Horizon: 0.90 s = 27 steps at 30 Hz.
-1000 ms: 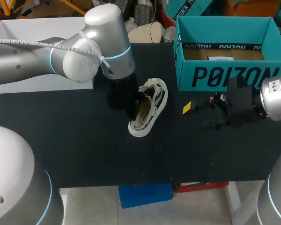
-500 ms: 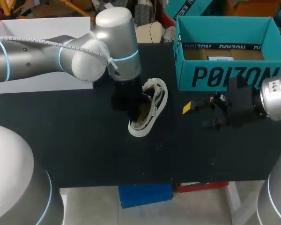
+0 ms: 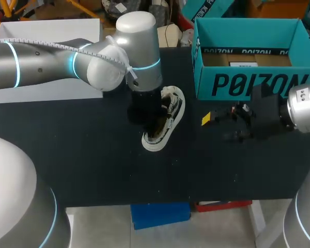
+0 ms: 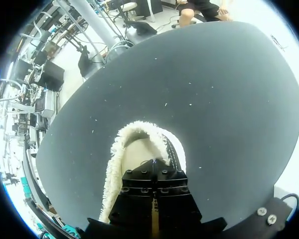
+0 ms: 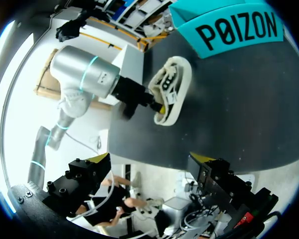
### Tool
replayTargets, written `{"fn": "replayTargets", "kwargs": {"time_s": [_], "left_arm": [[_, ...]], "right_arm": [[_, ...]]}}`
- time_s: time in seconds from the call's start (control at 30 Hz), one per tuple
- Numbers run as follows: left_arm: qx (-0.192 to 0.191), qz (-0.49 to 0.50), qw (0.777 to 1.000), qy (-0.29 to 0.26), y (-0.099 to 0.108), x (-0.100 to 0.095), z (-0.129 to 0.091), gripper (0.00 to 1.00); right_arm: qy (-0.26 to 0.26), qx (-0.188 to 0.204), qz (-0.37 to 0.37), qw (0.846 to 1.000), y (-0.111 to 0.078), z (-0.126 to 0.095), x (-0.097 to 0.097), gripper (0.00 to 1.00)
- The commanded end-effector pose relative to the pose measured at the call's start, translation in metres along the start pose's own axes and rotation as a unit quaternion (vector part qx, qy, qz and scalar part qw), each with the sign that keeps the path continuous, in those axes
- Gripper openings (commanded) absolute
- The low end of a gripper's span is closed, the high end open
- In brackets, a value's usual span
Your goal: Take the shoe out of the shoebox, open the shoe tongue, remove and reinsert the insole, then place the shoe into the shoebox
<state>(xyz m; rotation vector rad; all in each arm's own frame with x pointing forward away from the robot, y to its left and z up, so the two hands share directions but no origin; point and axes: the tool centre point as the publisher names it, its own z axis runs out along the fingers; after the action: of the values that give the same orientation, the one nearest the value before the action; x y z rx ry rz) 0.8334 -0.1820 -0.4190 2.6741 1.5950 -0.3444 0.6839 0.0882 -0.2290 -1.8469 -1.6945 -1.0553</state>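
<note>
A white shoe [image 3: 170,116] with fleece lining lies on the black table, just left of the teal shoebox [image 3: 248,82], which stands open at the back right. My left gripper [image 3: 156,123] hangs over the shoe's opening, mostly hidden under its wrist. In the left wrist view the left gripper [image 4: 153,172] is shut, its tips down at the fleece-lined opening [image 4: 139,144]; nothing shows between them. My right gripper [image 3: 212,119] stands open to the right of the shoe, in front of the shoebox. Seen from the right wrist, the right gripper [image 5: 152,162] is empty, with the shoe [image 5: 173,87] ahead of it.
A white box [image 3: 46,31] stands at the back left, behind my left arm [image 3: 51,59]. Bare black tabletop [image 3: 93,165] spreads in front of the shoe toward the near edge.
My left arm has swung right, lowering its gripper a little at the shoe's opening. The right arm and the shoe have not moved.
</note>
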Motion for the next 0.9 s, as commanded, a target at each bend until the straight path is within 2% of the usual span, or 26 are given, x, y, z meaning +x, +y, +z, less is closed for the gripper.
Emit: {"fn": "replayTargets", "kwargs": {"time_s": [0.03, 0.27, 0.47, 0.73, 0.9], "left_arm": [[-0.009, 0.001, 1.0, 0.002, 0.003, -0.001, 0.002, 0.0], [-0.052, -0.012, 0.999, 0.0, 0.008, 0.006, -0.024, 0.0], [-0.059, -0.035, 0.998, 0.001, 0.006, 0.02, -0.033, 0.0], [-0.068, -0.049, 0.996, -0.01, 0.003, 0.025, -0.037, 0.0], [-0.078, -0.058, 0.995, -0.024, 0.003, 0.023, -0.048, 0.0]], "right_arm": [[-0.001, 0.0, 0.0, 1.0, 0.0, 0.001, 0.001, 1.0], [-0.001, 0.0, 0.0, 1.0, 0.0, 0.001, 0.001, 1.0], [-0.001, 0.0, 0.0, 1.0, 0.0, 0.001, 0.001, 1.0], [-0.001, 0.0, 0.0, 1.0, 0.0, 0.001, 0.001, 1.0], [-0.001, 0.0, 0.0, 1.0, 0.0, 0.001, 0.001, 1.0]]}}
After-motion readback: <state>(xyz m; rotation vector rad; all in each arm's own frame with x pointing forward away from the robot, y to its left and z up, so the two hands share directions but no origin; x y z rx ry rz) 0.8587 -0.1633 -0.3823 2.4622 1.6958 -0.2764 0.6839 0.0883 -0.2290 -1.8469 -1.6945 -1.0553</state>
